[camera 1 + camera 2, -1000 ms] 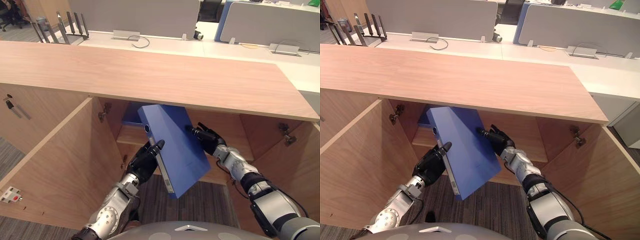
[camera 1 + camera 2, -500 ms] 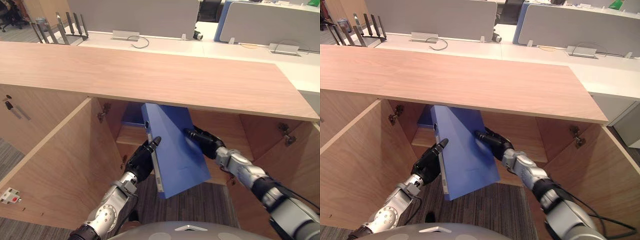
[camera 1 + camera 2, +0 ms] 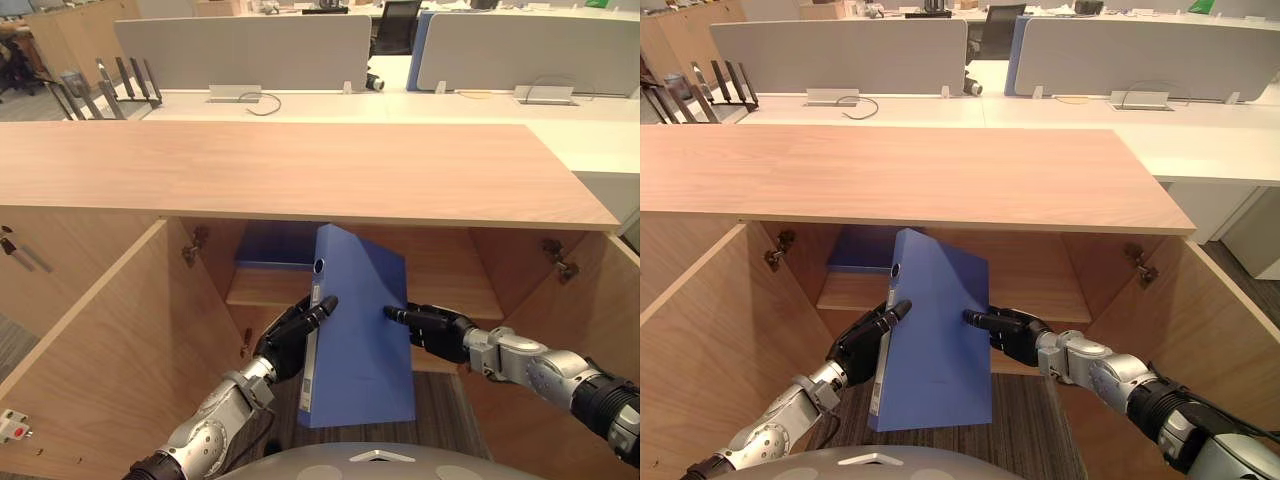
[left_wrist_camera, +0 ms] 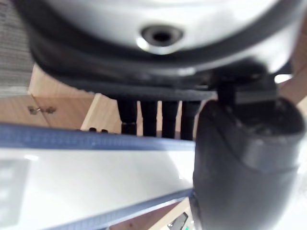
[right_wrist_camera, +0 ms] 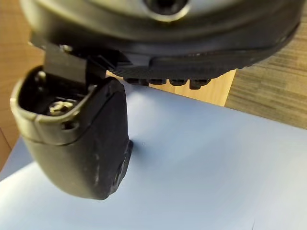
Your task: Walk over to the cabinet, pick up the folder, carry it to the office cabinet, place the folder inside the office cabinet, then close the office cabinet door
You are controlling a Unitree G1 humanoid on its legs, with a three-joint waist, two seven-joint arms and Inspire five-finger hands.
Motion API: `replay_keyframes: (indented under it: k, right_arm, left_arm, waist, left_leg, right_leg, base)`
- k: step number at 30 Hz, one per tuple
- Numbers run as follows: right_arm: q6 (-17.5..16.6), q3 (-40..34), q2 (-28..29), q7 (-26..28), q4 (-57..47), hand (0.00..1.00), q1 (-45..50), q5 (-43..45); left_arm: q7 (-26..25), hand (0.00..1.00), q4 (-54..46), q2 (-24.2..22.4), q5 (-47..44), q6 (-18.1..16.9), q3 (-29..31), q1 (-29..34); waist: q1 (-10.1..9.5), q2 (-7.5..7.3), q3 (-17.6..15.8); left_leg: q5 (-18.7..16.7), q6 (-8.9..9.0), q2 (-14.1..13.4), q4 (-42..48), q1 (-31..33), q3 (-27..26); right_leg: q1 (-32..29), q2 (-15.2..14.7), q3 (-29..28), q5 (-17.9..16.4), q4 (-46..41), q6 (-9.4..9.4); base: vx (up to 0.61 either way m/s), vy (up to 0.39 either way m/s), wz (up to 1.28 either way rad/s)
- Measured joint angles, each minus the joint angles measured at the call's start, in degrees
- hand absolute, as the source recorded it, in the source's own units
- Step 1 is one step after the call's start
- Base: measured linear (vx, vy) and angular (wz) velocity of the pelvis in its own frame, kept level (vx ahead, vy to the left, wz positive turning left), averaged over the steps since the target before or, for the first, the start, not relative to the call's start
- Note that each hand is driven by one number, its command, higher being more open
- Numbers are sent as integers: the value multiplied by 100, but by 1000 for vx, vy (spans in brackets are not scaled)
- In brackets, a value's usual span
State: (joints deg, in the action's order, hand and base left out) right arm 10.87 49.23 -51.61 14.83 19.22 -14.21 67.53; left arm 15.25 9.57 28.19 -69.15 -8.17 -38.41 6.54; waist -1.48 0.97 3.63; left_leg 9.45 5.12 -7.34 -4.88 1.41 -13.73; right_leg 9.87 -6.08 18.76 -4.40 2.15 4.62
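The blue folder (image 3: 360, 330) stands nearly upright in the air before the open office cabinet, spine toward the left, its upper end just under the wooden top (image 3: 300, 170). My left hand (image 3: 285, 340) presses on the spine side with straight fingers; in the left wrist view the thumb (image 4: 240, 163) lies over the white spine label (image 4: 96, 177). My right hand (image 3: 435, 330) is around the right edge, thumb (image 5: 91, 143) resting on the blue surface (image 5: 192, 163). The folder is clamped between both hands.
Another blue folder (image 3: 275, 245) lies on the inner shelf (image 3: 450, 290) at the back left. Both doors stand open: left door (image 3: 100, 340), right door (image 3: 590, 310). Grey carpet (image 3: 1030, 420) lies below. Desks with grey partitions (image 3: 240, 50) stand behind the cabinet.
The folder has swung from a slant to nearly upright and sits lower. Both hands moved with it. The whole picture has shifted, so the camera moved.
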Motion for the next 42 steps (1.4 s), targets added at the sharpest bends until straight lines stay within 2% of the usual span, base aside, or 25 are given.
replay_keyframes:
  k: [2,7,12,17,23,31,36,42]
  right_arm:
    - [-34,-3,0,-1,0,0,7,251]
    - [-233,-18,52,-1,-6,0,209,289]
    - [-323,-197,386,-1,-6,0,532,349]
    - [-677,-499,782,-1,-37,0,1072,855]
    - [-803,-607,990,-3,-37,0,1313,1216]
    - [-1038,-1159,1551,-2,-136,0,1907,1399]
    - [-1082,-1431,1559,6,-531,0,2254,1440]
    - [-1133,-1741,1894,76,-571,0,2515,1419]
  left_arm:
    - [0,0,-17,0,-1,-147,37,0]
    - [1,0,-122,-4,40,-179,91,-1]
    - [1,0,-266,-7,44,-177,125,11]
    - [-47,0,-364,-17,-108,-217,180,89]
    - [-76,0,-366,-53,-102,-230,221,90]
    - [-14,0,-369,-171,-75,-401,317,300]
    - [2,0,-645,-178,-71,-410,448,523]
    - [88,0,-728,-269,-47,-411,601,678]
  waist:
    - [21,6,4]
    - [43,-7,-3]
    - [27,-36,-23]
    - [55,-86,-56]
    - [71,-140,-91]
    - [98,-196,-127]
    - [149,-205,-132]
    - [179,-207,-133]
  left_leg:
    - [-9,13,-22,0,-1,2]
    - [-36,48,-26,0,-9,-2]
    - [-51,67,-28,-2,-26,0]
    - [-96,89,-37,-5,-83,10]
    - [-98,76,-38,-4,-71,20]
    - [-67,47,-38,-7,-65,16]
    - [-58,67,-38,-8,-68,6]
    - [-62,75,-42,-10,-71,-24]
  right_leg:
    - [-1,24,-4,-18,-8,-16]
    - [-1,27,-22,-49,-23,-40]
    - [16,27,-22,-79,-25,-42]
    - [55,26,-22,-127,-80,-32]
    - [28,22,-20,-137,-113,-33]
    - [16,24,-24,-135,-111,-31]
    - [14,25,-37,-134,-103,-31]
    - [-2,26,-67,-134,-95,-32]
  base:
    - [26,-39,-1]
    - [12,-12,0]
    - [0,0,0]
    - [0,0,0]
    - [0,0,0]
    - [0,0,0]
    - [0,0,0]
    - [0,0,-1]
